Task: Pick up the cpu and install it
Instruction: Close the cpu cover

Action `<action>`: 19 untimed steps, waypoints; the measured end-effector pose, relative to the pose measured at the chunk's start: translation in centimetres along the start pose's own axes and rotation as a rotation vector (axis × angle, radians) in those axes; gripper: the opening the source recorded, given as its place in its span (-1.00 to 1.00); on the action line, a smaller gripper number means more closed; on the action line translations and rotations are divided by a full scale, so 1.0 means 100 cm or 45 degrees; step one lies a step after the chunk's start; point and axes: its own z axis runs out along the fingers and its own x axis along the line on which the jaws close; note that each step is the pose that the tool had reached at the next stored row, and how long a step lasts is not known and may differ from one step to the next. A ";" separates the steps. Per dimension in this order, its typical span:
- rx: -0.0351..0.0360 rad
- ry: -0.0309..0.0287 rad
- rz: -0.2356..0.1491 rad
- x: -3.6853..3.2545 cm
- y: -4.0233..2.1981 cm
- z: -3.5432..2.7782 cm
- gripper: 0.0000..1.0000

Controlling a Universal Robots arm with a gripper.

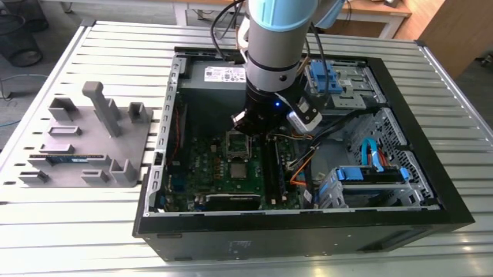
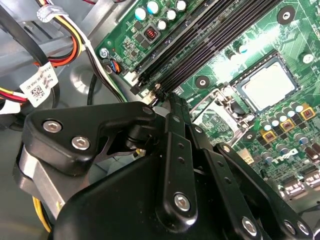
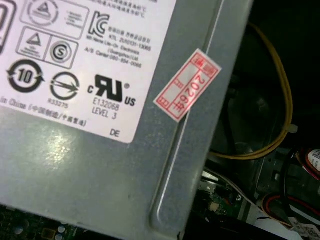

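- Table [image 1: 77, 231]: slatted metal, with the open case [image 1: 308, 236] lying on it. A grey fixture [image 1: 85, 144] sits at the exterior view's left, well apart from the case.
- Arm [image 1: 273, 52]: reaches down into the case from the far side, over the board [image 1: 223, 179].
- Power supply [image 3: 100, 165]: the grey box at the far wall of the case. It is close in the first wrist view, so my wrist is near it.
- Pincer [image 1: 250, 130]: low over the far part of the board, just beside the memory slots [image 2: 200, 45]. It is closed and holding nothing.
- Frame [image 1: 237, 144]: the hinged metal frame lies just beside my pincer and looks swung open toward the far side.
- Cpu [image 1: 239, 170]: a silver square lying flat in its socket, just near-side of the frame. In the second wrist view the cpu [image 2: 267, 86] is apart from my pincer, with nothing touching it. I cannot confirm it is fully seated.
- Cables [image 2: 75, 50]: a coloured bundle close to my wrist.
- Risks (judgement):
  - If the chip sits skewed, any downward push could damage the socket contacts.
  - With the frame unlatched, a sideways brush from my pincer could drop it onto the chip or bend it.
  - The cables could snag on my linkage and tug the wrist off line.
  - Clearance to the power supply looks tight, so a wrist turn could knock it.
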 end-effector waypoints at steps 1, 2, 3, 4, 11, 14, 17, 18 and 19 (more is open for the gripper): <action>0.0001 0.0001 0.000 0.0000 0.0000 0.0000 -0.79; 0.0001 0.0001 0.000 0.0000 0.0000 0.0000 -0.79; 0.0002 0.0001 0.001 0.0000 0.0000 0.0000 -0.79; 0.0003 0.0001 0.002 0.0000 0.0000 0.0000 -0.79; 0.0006 -0.0017 0.044 0.0007 0.0001 0.0006 -0.79; -0.0098 -0.0042 0.052 0.0007 0.0002 0.0011 -0.79; -0.0103 -0.0044 0.060 0.0007 0.0001 0.0018 -0.79; -0.0103 -0.0046 0.063 0.0007 0.0001 0.0023 -0.79; -0.0100 -0.0046 0.066 0.0007 0.0001 0.0027 -0.79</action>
